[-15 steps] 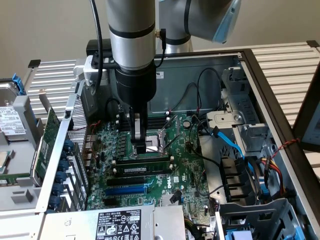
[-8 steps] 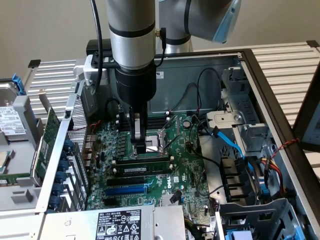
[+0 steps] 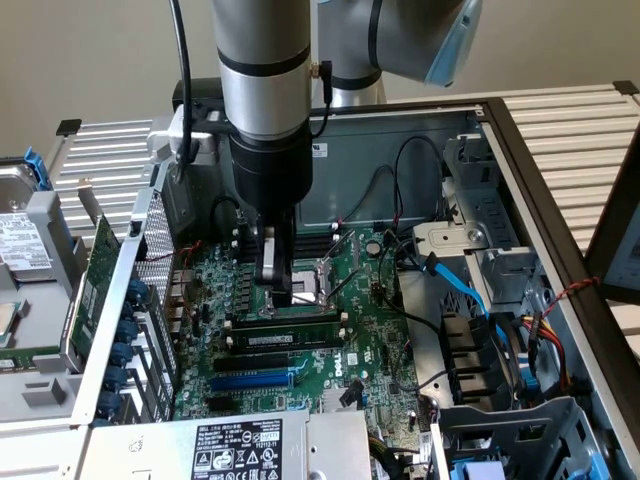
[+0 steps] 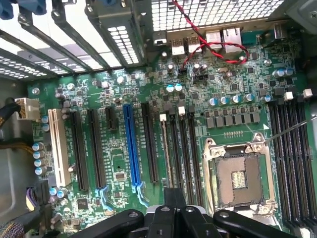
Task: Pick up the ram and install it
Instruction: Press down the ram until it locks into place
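Observation:
The ram (image 3: 290, 324) is a long green stick standing on edge in a black memory slot on the motherboard (image 3: 380, 340), with a white latch at each end. From the wrist view it appears edge-on as a thin pale line (image 4: 167, 148) among the parallel slots. My gripper (image 3: 277, 298) hangs straight down over the stick's half toward the exterior view's left, fingertips well above its top edge. The two fingers (image 4: 171, 198) are pressed together, with nothing between them. They do not touch the stick.
The empty CPU socket (image 3: 320, 275) lies just behind the gripper. A green expansion card (image 3: 95, 270) leans outside the case wall at the exterior view's left. Blue and black cables (image 3: 455, 280) and drive cages crowd the right. A power supply (image 3: 235, 450) sits at the front.

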Robot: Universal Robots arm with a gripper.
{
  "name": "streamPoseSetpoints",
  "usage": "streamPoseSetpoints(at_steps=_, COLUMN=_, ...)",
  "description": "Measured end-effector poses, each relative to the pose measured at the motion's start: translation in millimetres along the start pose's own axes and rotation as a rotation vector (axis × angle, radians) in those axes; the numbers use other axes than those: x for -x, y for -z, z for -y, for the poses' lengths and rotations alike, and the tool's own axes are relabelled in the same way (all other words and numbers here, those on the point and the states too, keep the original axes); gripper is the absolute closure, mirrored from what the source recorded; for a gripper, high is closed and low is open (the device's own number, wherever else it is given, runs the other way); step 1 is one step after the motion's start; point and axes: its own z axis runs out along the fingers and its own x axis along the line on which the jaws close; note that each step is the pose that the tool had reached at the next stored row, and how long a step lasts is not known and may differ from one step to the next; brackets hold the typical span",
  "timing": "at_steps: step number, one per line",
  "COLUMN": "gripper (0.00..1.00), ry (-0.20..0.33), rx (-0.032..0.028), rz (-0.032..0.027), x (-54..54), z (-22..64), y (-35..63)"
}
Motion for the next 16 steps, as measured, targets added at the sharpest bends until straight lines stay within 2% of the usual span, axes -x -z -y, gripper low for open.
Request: streamPoseSetpoints(at_steps=16, gripper=0.89, ry=-0.271, rx=0.0036, rz=0.0037, x=0.0, z=0.0, y=-3.1)
